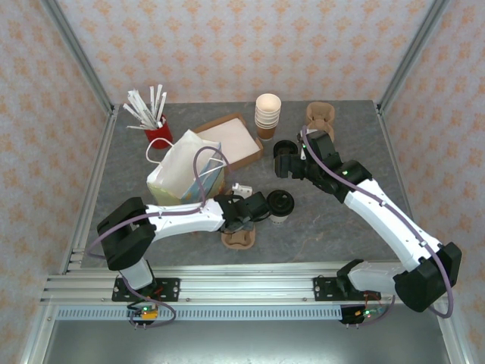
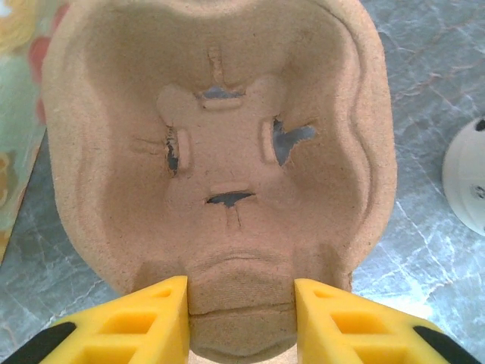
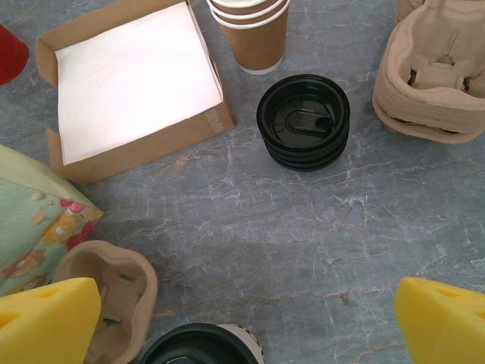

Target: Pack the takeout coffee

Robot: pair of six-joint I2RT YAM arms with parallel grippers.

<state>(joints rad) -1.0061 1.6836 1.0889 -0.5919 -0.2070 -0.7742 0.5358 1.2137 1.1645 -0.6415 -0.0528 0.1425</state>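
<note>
The takeout coffee [image 1: 280,205], a cream cup under a round black lid, stands upright at the table's middle. Its lid [image 3: 198,347] sits at the bottom edge of the right wrist view. A brown pulp cup carrier [image 1: 240,240] lies just left of the cup and in front of it. My left gripper [image 1: 241,220] reaches it from the left. In the left wrist view the yellow fingers [image 2: 163,315] press both sides of the carrier's [image 2: 227,152] near rim, so the left gripper [image 2: 241,303] is shut on it. My right gripper [image 1: 289,164] hovers open behind the cup, with bare table between its jaws [image 3: 246,315].
A stack of loose black lids [image 3: 303,121] and a stack of lidless cups [image 1: 267,114] stand at the back. Spare carriers [image 1: 321,117] sit back right. A napkin box [image 1: 231,140], a patterned paper bag [image 1: 186,171] and a red cup of stirrers [image 1: 158,133] crowd the left.
</note>
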